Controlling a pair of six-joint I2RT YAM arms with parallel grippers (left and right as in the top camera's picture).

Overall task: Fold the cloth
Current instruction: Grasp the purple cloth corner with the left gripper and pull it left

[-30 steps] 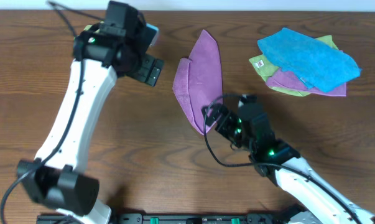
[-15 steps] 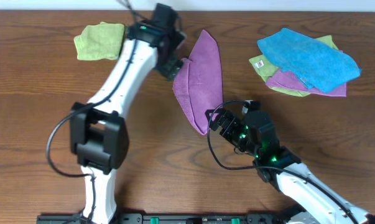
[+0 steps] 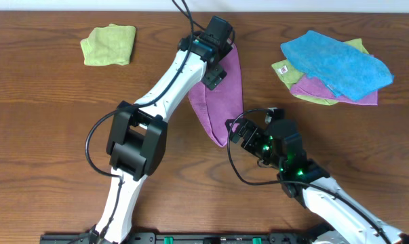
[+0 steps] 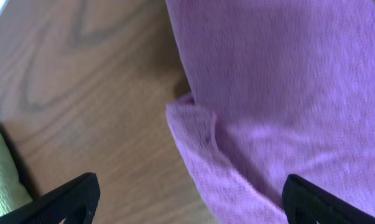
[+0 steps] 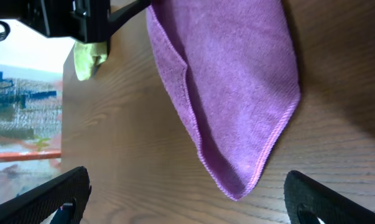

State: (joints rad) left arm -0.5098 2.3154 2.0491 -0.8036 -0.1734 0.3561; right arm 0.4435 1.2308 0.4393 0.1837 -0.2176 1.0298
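The magenta-purple cloth (image 3: 221,102) lies folded into a long pointed shape in the middle of the table. It also shows in the left wrist view (image 4: 280,93) and the right wrist view (image 5: 231,81). My left gripper (image 3: 213,76) is open right over the cloth's upper left edge, where a small flap sticks out (image 4: 193,124); its fingers (image 4: 190,202) straddle that edge. My right gripper (image 3: 237,130) is open and empty just beside the cloth's lower pointed tip (image 5: 237,190), which sits between its fingers (image 5: 190,199).
A light green cloth (image 3: 109,44) lies at the back left. A pile with a bright blue cloth (image 3: 336,61) on top of green and purple cloths sits at the back right. Black cables run by both arms.
My left arm has swung right from the back left until its gripper is over the cloth's upper left edge, uncovering the green cloth. My right gripper has backed slightly off the lower tip.
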